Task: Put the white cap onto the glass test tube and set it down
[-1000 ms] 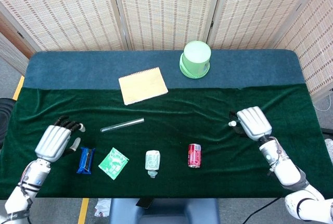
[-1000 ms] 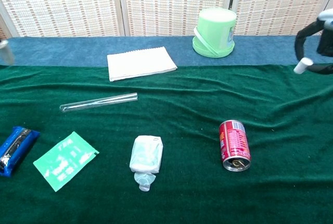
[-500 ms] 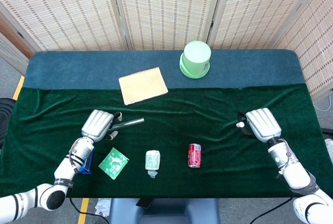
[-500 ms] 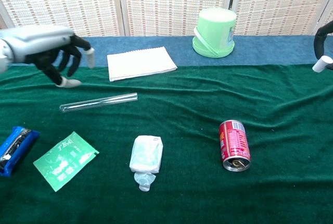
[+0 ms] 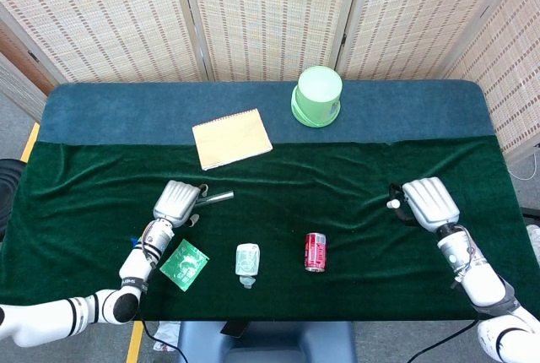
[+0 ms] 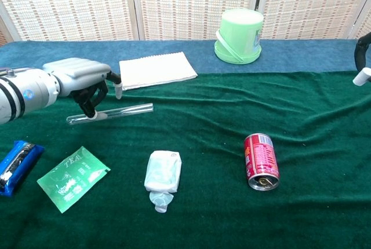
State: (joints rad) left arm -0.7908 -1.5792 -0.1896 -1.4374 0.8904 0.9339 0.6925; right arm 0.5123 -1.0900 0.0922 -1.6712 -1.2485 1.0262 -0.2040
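The glass test tube (image 6: 130, 109) lies flat on the green cloth, left of centre; in the head view only its right end (image 5: 218, 197) shows past my left hand. My left hand (image 5: 176, 202) (image 6: 78, 78) hovers over the tube's left part. Its thumb reaches down to the cloth in front of the tube, while the fingers stay behind it and apart. The tube is not lifted. At the table's right side my right hand (image 5: 429, 203) (image 6: 359, 49) pinches the small white cap (image 5: 392, 204) (image 6: 364, 76) above the cloth.
A notepad (image 6: 156, 69) and a light-green tub (image 6: 239, 35) sit at the back. A red can (image 6: 261, 161) lies on its side, with a white pouch (image 6: 162, 174), a green tea sachet (image 6: 72, 176) and a blue wrapper (image 6: 17, 165) along the front.
My left hand has swung in from the table's left edge and come down over the tube. My right hand has drifted slightly right with the cap.
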